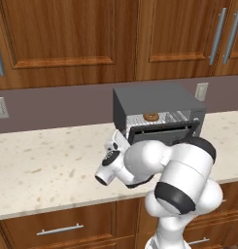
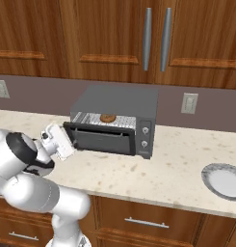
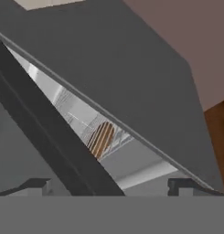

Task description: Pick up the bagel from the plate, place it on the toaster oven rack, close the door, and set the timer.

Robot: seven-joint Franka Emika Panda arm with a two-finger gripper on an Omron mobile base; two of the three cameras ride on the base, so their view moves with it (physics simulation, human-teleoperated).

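Tool [image 2: 66, 140]: fingers spread wide, nothing between them, sitting at the left end of the door [image 2: 102, 139], at or just under its outer edge. Contact not resolvable from either base view. In the hand view the two fingertips flank the door's dark edge, with the oven's cavity beyond.

Door: part-way up, tilted, neither flat open nor shut.

Bagel [image 2: 108, 118]: lying on the toaster oven rack [image 2: 120, 120], mid-width, inside the toaster oven [image 2: 118, 108]. Placement looks done; closing appears to be the step in hand.

Plate [image 2: 225, 179]: on the table [image 2: 177, 169] well to the right, near edge.

Risks from here:
- Push applied at one end only, so a finger could slip off the door's corner and the panel drop back open.
- A spread finger caught between door and oven frame as the gap narrows would stop it latching.
- Pushing too far along the table rather than upward could shove the whole oven backward.
- Timer knobs [image 2: 145, 136] sit on the right panel, a long reach across from here; brushing the door on the way is possible.
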